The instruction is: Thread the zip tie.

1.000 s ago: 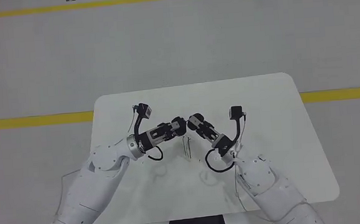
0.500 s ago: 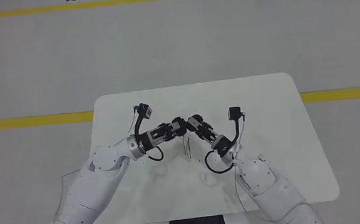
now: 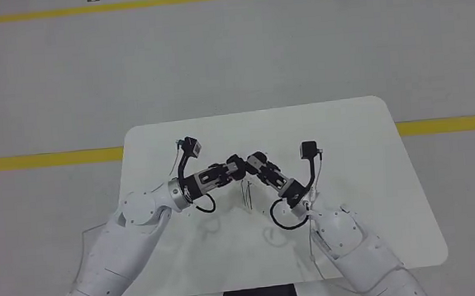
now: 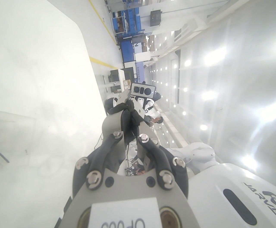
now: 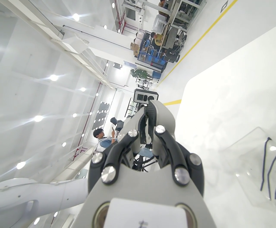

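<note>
Left gripper (image 4: 127, 105), right gripper (image 5: 149, 108): fingers pressed together (tips adjacent, top view)

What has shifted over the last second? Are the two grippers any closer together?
Yes. The right gripper eased a little toward the left gripper, so the gap between their tips has narrowed to almost nothing above the table. Nothing was visibly picked up or let go. The left arm kept its place, and the loose ties lying on the table nearer the robot's body have not moved.
</note>
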Tool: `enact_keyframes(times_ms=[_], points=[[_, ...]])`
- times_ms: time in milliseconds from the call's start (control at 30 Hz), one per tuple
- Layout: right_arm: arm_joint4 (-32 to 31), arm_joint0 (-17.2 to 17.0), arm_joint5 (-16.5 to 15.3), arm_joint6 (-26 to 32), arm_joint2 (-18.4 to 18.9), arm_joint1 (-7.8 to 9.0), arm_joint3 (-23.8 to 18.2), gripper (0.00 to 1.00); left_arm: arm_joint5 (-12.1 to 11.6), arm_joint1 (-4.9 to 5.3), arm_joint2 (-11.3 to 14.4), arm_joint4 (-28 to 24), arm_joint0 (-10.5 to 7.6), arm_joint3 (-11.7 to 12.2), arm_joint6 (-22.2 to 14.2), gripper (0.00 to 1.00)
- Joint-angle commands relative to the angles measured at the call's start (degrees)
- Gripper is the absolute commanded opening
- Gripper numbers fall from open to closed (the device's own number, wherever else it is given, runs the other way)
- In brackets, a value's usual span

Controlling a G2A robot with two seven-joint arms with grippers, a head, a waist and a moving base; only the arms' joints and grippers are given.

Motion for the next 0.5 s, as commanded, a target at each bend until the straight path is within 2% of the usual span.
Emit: enact_keyframes(times_ms=[0,167,233,267,333,467], points=[[1.00,-0.10,0.08,-0.10,0.25,-0.02,0.12,1.00,-0.22,0.11,-0.38,-0.38,0.09,-0.18,-0.29,0.00],[6.93,-0.49,0.21,3.69,1.69,0.17,0.76,1.00,-0.89,0.68,-2.21,-1.78,0.58,-0.52,-3.18,0.00],[16.02,-0.36,2.51,11.19,1.78,0.29,1.26,1.00,-1.08,0.91,-2.96,-2.75,0.67,-0.50,-4.80,0.00],[18.02,0.03,3.47,13.36,2.42,0.42,1.58,1.00,-0.78,1.07,-3.25,-2.67,0.59,-0.49,-5.96,0.00],[18.02,0.03,3.47,13.36,2.42,0.42,1.58,1.00,0.01,1.34,-3.71,-0.49,-0.20,-0.54,-6.90,0.00],[18.02,0.03,3.47,13.36,2.42,0.42,1.58,1.00,0.07,1.36,-3.75,0.06,-0.28,-0.64,-6.65,0.00]])
